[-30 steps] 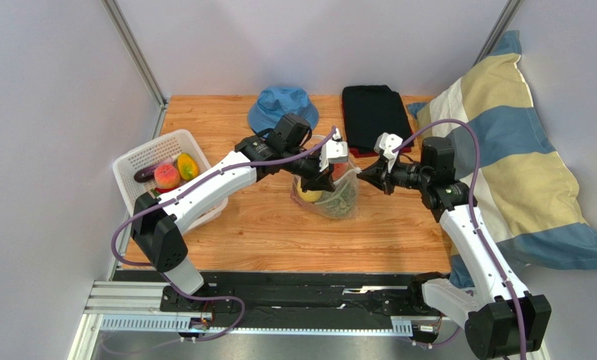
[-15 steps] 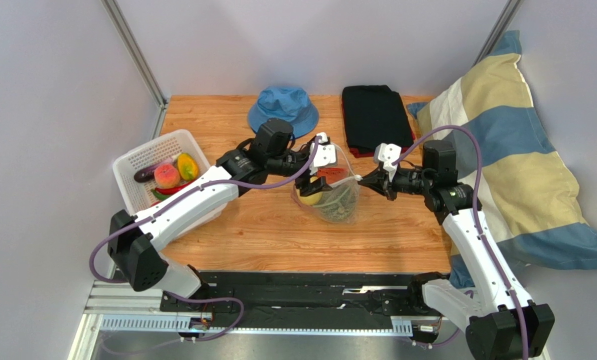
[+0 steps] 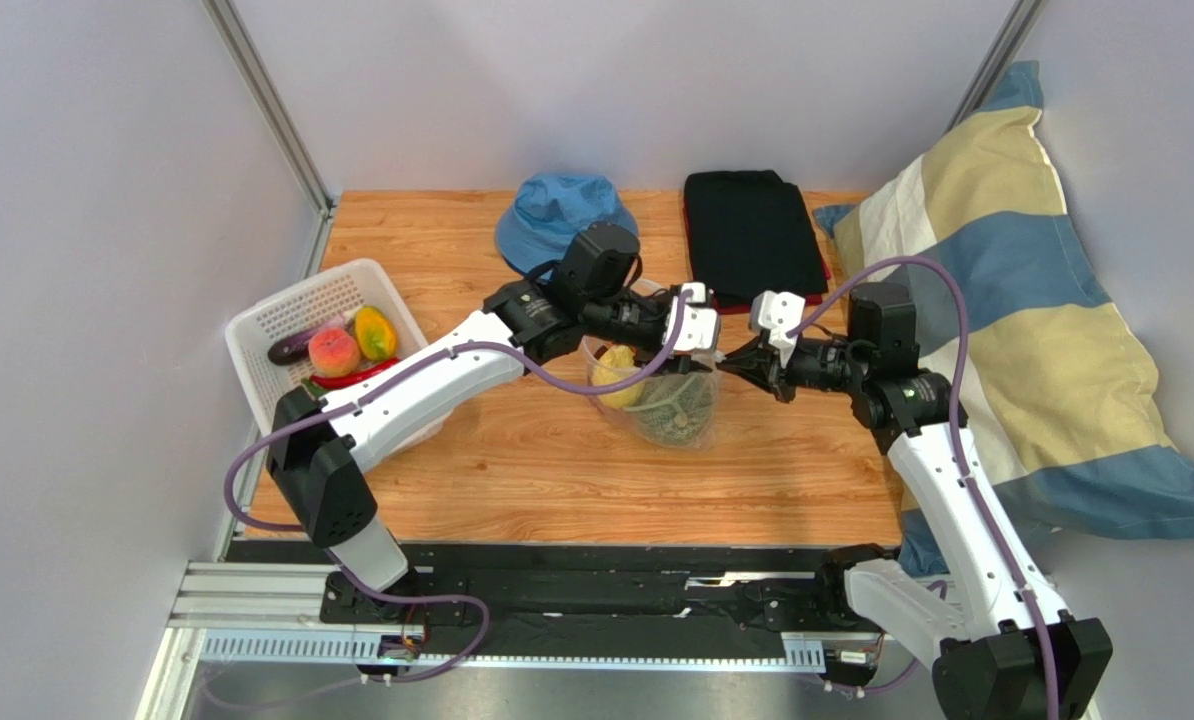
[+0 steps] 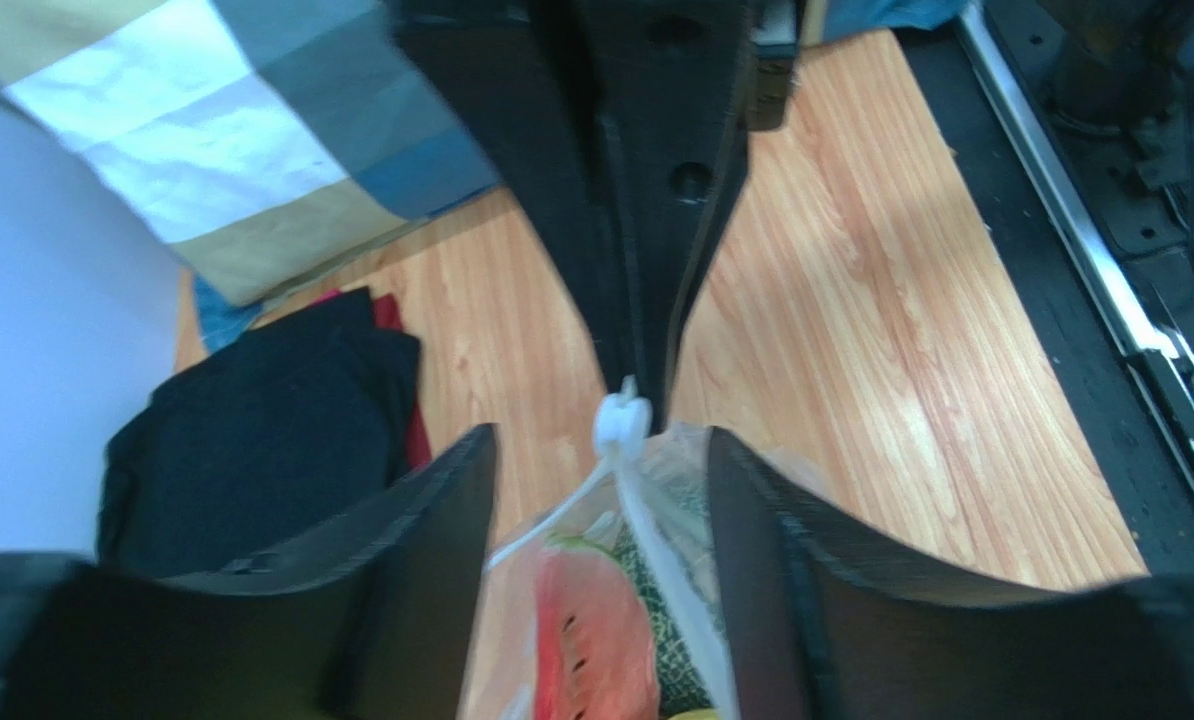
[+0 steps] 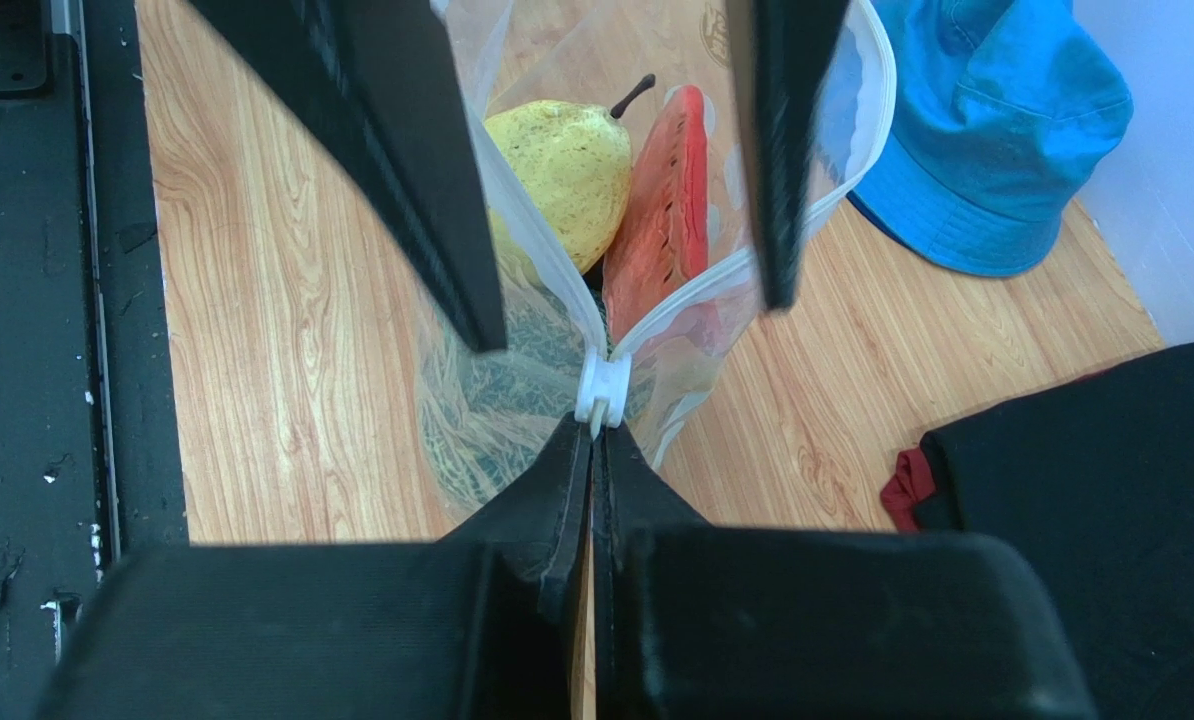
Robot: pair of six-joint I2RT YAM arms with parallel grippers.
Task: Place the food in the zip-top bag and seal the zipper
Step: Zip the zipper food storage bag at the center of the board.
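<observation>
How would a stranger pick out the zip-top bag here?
On the wooden table, look in front of the blue hat, where the left gripper and right gripper meet. The bag is the only clear thing, holding a yellow pear and watermelon slice, unlike the white mesh basket.

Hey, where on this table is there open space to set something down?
Widest bare wood: the near strip of the table between the zip-top bag and the front edge. Smaller patch: far-left corner, between the basket and the blue hat. Crowded: mid-table, where the left gripper and right gripper meet at the bag.
</observation>
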